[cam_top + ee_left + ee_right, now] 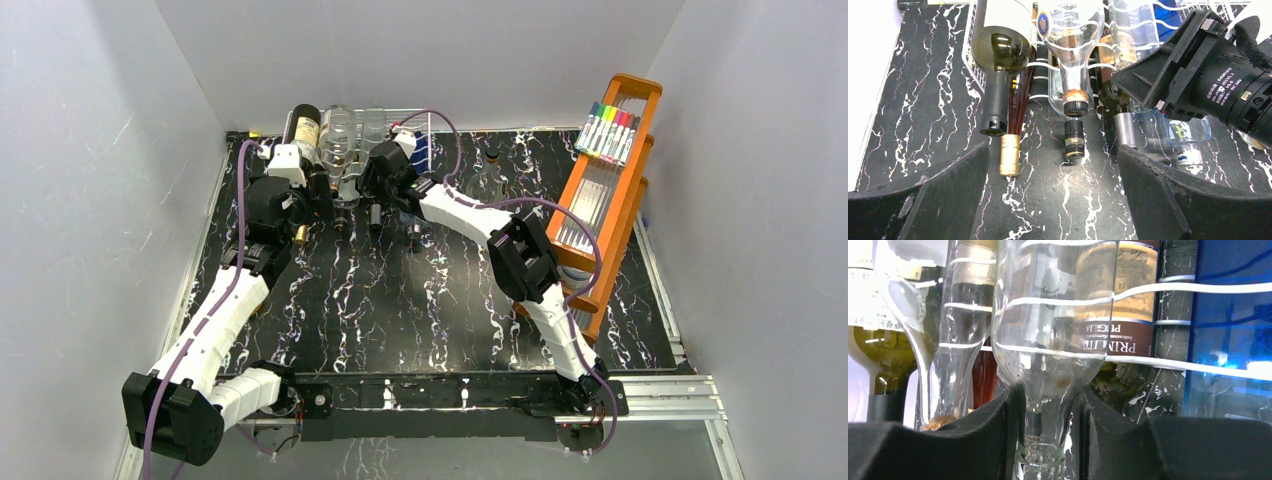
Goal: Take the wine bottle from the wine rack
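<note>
Clear glass wine bottle (1048, 340) lies neck-out in the upper row of the silver-white wire rack (1158, 362). Step: grasping. Right gripper (1048, 440) clamps its neck at the rack's front; left gripper (1053, 155) gapes wide before the rack. Next: a straight, level pull outward. A second clear bottle (918, 340) and the wavy wires crowd it.

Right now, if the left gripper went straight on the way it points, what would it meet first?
Probably the black-capped bottle neck jutting from the wine rack, centred ahead of the open left gripper; depth is unclear.
</note>
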